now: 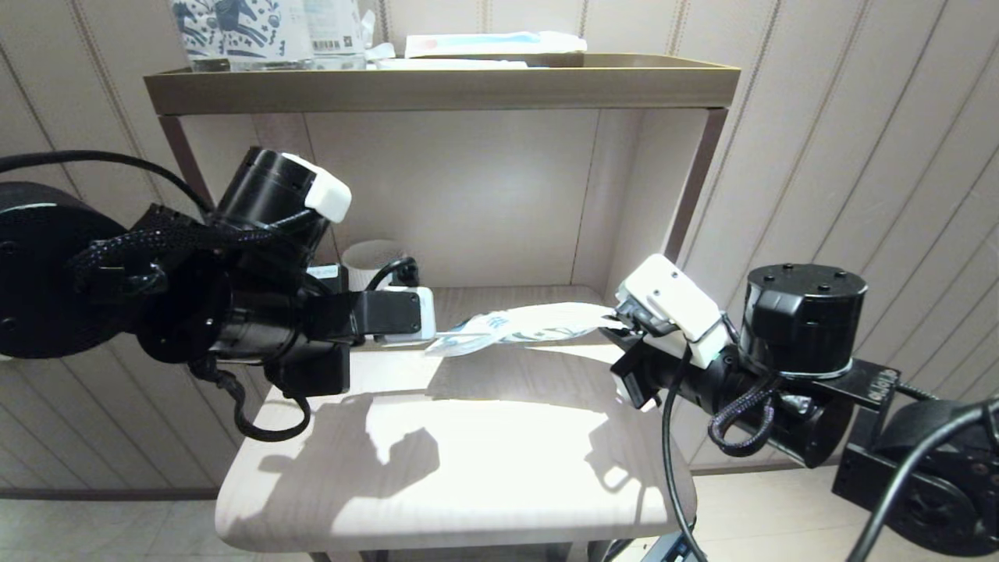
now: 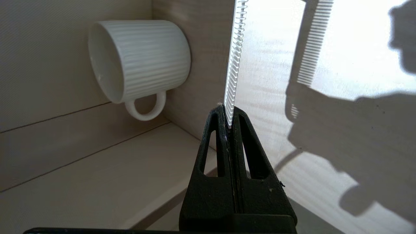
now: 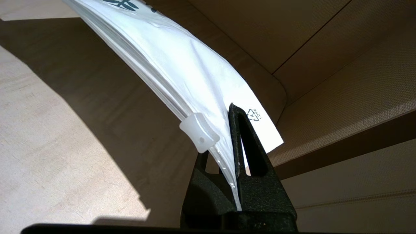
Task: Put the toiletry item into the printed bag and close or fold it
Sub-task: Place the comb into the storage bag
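Note:
My left gripper [image 2: 228, 112] is shut on one end of the toiletry item, a slim white comb [image 2: 234, 58] that sticks straight out from the fingertips above the table. In the head view the left gripper [image 1: 441, 328] points right at the left end of the printed bag [image 1: 538, 321], and I cannot tell the comb apart from the bag there. My right gripper [image 1: 616, 320] is shut on the bag's right end, holding it in the air. In the right wrist view the bag [image 3: 182, 65] runs away from the right gripper [image 3: 227, 136], with its translucent zip slider [image 3: 199, 131] beside the fingers.
A ribbed white mug [image 1: 375, 261] [image 2: 139, 61] stands at the back left of the lower shelf. The light wooden table [image 1: 468, 468] lies below both grippers. On the upper shelf [image 1: 437, 86] are horse-printed packs [image 1: 234, 27] and a blue-and-white packet [image 1: 492, 43].

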Robot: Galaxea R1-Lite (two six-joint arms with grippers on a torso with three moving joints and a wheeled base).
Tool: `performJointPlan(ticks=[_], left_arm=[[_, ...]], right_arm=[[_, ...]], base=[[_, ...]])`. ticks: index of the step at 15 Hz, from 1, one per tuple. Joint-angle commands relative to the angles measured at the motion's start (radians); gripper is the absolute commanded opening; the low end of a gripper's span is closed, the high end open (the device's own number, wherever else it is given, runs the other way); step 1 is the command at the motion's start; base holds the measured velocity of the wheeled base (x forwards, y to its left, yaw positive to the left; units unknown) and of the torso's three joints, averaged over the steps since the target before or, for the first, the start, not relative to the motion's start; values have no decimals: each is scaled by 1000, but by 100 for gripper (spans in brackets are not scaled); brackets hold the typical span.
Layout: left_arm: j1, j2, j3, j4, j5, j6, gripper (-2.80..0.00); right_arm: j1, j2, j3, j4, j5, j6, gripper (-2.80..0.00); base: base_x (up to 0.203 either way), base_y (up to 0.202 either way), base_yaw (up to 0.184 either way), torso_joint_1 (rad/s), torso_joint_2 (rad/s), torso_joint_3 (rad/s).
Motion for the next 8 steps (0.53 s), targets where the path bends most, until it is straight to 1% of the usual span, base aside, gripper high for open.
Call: performJointPlan(ticks=[1,4,6,8], left_arm=[[0,-33,11,5,2,7,-280],[-1,-69,22,8,4,7,-280],[-2,-92,44,12,31,8,-280],[-6,-104,54,12,34,9,-280]], right_arm=[[1,2,-1,-4,0,-3,-280],[-10,6,-5,-4,0,-3,-280],[-15,8,-7,-4,6,-1,-280],[-15,9,-7,-4,6,-1,-280]], base=[[0,0,0,0,0,0],[0,0,0,0,0,0],[0,0,0,0,0,0],[0,0,0,0,0,0]])
